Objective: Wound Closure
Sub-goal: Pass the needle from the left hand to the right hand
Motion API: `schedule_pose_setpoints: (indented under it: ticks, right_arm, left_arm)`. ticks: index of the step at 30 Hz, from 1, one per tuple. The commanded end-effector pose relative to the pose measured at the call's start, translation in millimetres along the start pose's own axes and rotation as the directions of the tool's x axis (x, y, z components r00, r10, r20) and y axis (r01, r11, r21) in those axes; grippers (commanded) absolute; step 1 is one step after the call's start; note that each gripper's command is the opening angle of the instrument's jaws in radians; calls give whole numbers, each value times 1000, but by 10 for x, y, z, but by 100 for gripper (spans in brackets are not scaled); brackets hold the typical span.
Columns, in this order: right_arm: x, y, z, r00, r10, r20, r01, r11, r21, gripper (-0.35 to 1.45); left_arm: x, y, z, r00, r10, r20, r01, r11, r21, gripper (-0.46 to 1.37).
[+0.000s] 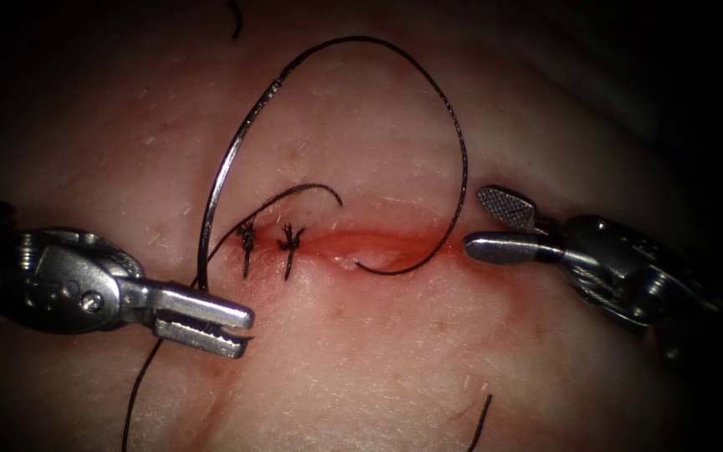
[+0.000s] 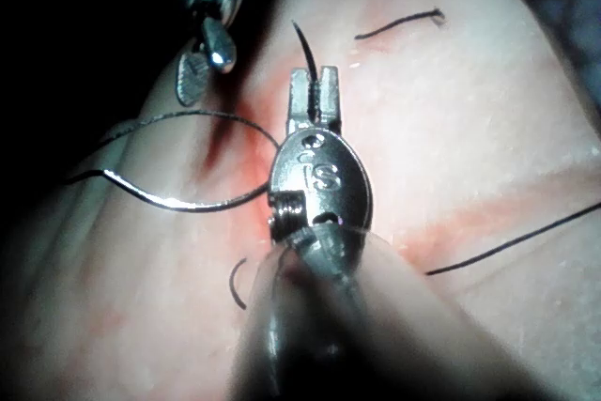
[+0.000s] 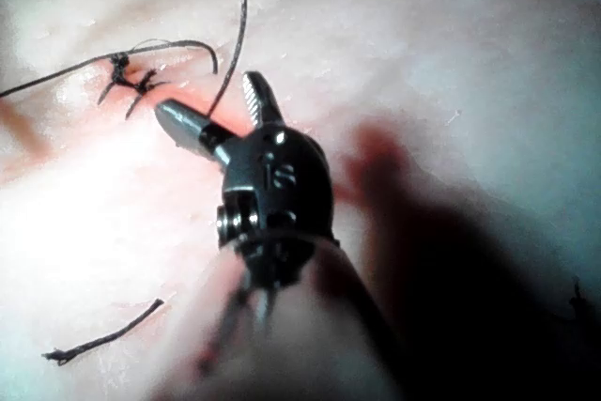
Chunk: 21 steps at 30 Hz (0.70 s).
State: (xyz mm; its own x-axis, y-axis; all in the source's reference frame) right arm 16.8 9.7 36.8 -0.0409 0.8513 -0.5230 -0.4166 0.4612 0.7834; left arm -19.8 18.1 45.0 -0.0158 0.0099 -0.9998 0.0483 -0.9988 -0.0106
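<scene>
**Steel needle in left tool, clear of the tissue**

Steel needle (image 1: 223, 167) met the left tool (image 1: 246, 332) at the root of its jaws. Jaws were nearly closed, so I read it as gripped near the pointed end. From there it arced up and away, all of it out of the tissue (image 1: 378, 368).

Just ahead of those jaws were two knotted stitches (image 1: 247, 238) on the cut (image 1: 370, 247).

Beyond them, the thread (image 1: 462, 151) ran from the needle's tail in a wide loop and dropped into the cut close to the right tool (image 1: 477, 222). Its jaws were spread wide, holding nothing, with the thread just beside the lower tip.

Handling, my judgement: the needle is stiff, smooth and prone to swivel, so grip the mid-curve and spare the point and tail. The thread is limp, light and snags easily.

Markings: a stamped "S" (image 2: 326, 176) on the left tool's wrist and another "S" (image 3: 280, 174) on the right's. Nothing else was legible.
</scene>
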Motion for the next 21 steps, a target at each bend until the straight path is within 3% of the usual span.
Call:
schedule_pose_setpoints:
  ticks: [1,10,15,21]
  right_arm:
    - [-1,-1,-2,1000,-1,2,1,1000,7,85]
    - [0,-23,-11,1000,3,10,-3,1000,31,85]
    - [11,-35,-6,999,50,11,-51,998,49,86]
    - [26,-37,-3,990,135,-33,-131,988,83,95]
  left_arm:
    - [-1,1,0,1000,0,1,0,1000,-4,-35]
    - [-13,13,8,1000,-4,7,4,1000,-4,-35]
    - [-21,15,20,997,2,-71,-5,999,-41,-35]
    - [-29,10,29,989,-14,-146,10,1000,-29,-35]
